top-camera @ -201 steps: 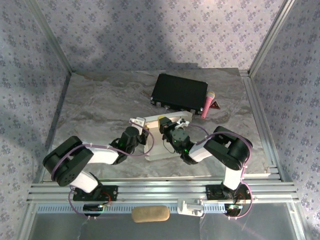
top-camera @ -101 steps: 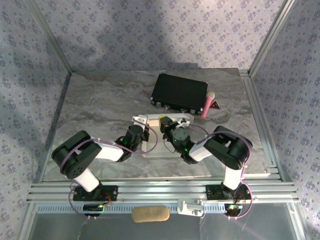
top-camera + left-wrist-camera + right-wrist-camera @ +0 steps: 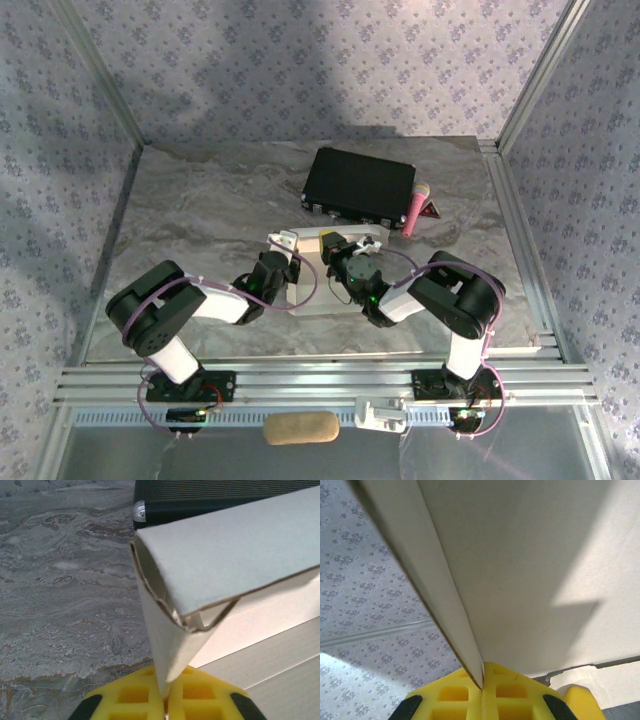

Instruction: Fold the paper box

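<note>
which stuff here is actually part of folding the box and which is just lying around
Job: paper box; left gripper; right gripper, each pinching a box edge.
Lying about: black hard case; pink object beside it; tan oblong pad at the near edge.

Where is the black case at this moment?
In the top external view, the black case lies on the far part of the table, slightly right of centre, just beyond the paper box, with a pink object at its right end.

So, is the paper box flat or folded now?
Partly folded: the paper box has a raised panel creased at its corner, pinched in the left hand; the right hand pinches another panel.
</note>
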You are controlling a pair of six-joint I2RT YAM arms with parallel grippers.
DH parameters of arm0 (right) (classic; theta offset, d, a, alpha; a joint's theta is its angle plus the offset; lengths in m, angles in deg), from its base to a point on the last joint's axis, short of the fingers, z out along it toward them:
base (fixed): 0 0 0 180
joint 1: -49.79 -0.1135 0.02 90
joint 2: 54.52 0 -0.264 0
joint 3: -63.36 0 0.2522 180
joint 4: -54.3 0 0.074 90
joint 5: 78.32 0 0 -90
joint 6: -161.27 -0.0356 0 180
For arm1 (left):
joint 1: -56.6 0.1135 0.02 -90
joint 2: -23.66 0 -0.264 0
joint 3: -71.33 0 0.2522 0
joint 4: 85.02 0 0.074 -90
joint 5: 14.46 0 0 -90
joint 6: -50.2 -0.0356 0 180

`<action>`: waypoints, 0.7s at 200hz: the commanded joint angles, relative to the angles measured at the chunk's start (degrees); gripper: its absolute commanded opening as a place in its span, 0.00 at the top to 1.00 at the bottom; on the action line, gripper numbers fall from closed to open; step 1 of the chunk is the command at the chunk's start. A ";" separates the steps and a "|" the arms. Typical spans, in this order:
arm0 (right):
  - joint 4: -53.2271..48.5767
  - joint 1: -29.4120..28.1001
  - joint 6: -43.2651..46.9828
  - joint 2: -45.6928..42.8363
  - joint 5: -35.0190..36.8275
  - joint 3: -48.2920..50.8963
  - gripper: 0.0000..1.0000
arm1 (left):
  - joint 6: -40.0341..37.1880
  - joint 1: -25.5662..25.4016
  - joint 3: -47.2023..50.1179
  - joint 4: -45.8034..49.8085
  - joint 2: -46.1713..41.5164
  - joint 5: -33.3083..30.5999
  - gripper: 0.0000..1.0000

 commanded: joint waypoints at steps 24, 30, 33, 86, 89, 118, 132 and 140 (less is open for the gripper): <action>-5.34 -0.48 -1.30 1.04 -4.10 1.12 1.00 | -2.56 -0.87 -1.54 -2.09 -6.28 8.99 0.84; -5.27 -0.43 -1.24 1.04 -4.04 1.12 1.00 | -2.65 -0.52 -1.69 -1.20 -7.01 10.42 0.85; -5.33 -0.42 -1.23 1.03 -4.08 1.12 1.00 | -2.74 -0.31 -1.82 -0.81 -7.34 11.20 0.86; -5.76 -0.65 -1.05 1.26 -3.93 0.77 1.00 | -3.83 1.23 -2.50 4.05 -11.13 16.52 0.85; -5.76 -0.69 -1.02 1.30 -3.93 0.78 1.00 | -3.77 1.32 -2.59 4.19 -11.19 16.52 0.84; -5.62 -1.18 -1.02 1.57 -3.67 0.64 1.00 | -2.90 2.40 -3.18 4.31 -10.54 16.75 0.88; -5.60 -1.33 -0.95 1.66 -3.60 0.50 1.00 | -2.35 2.53 -3.73 4.11 -9.68 17.07 0.90; -5.47 -1.51 -0.88 1.75 -3.50 0.50 1.00 | -1.94 2.51 -3.98 3.77 -9.01 17.09 0.90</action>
